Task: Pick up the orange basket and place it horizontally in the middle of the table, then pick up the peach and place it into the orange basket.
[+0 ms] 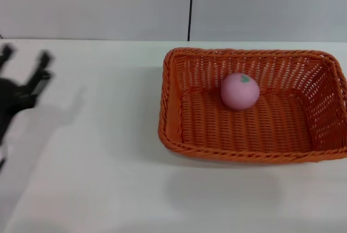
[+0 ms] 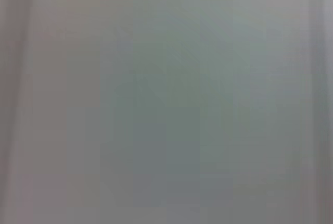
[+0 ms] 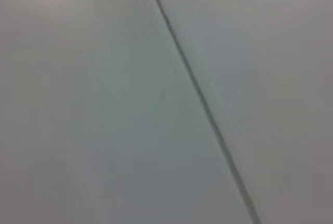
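Observation:
The orange basket (image 1: pixel 252 105) lies lengthwise on the white table (image 1: pixel 97 179), right of centre in the head view. Inside it, toward its far side, rests the pink peach (image 1: pixel 239 90) with a small green leaf mark on top. My left gripper (image 1: pixel 26 59) hovers at the far left edge of the head view, well away from the basket, with two dark fingers spread apart and nothing between them. The right gripper is out of view. Both wrist views show only plain pale surface.
A grey wall with a dark vertical seam (image 1: pixel 190 5) runs behind the table's far edge. A dark line (image 3: pixel 200 96) crosses the pale surface in the right wrist view.

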Action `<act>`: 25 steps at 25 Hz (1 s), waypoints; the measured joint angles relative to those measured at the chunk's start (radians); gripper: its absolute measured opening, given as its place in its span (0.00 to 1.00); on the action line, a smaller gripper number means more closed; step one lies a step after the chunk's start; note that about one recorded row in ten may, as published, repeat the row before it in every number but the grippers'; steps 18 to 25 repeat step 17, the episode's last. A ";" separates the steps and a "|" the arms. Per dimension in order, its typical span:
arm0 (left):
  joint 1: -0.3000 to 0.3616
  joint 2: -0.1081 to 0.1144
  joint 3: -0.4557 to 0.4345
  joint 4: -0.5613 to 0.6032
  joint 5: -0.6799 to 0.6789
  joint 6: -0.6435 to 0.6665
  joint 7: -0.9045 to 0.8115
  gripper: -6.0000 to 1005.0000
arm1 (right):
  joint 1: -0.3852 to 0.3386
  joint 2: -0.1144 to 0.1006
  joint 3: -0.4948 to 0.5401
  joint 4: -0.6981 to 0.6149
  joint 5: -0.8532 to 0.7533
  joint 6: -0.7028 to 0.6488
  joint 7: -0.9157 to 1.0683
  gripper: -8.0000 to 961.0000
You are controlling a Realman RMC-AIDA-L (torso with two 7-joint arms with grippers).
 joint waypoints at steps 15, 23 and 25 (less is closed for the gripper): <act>0.114 -0.007 -0.242 0.079 0.000 -0.069 0.008 0.82 | 0.073 0.002 0.188 0.103 0.001 0.054 -0.142 0.58; 0.116 -0.007 -0.246 0.079 0.000 -0.072 0.008 0.82 | 0.088 0.002 0.188 0.103 0.001 0.069 -0.144 0.58; 0.116 -0.007 -0.246 0.079 0.000 -0.072 0.008 0.82 | 0.088 0.002 0.188 0.103 0.001 0.069 -0.144 0.58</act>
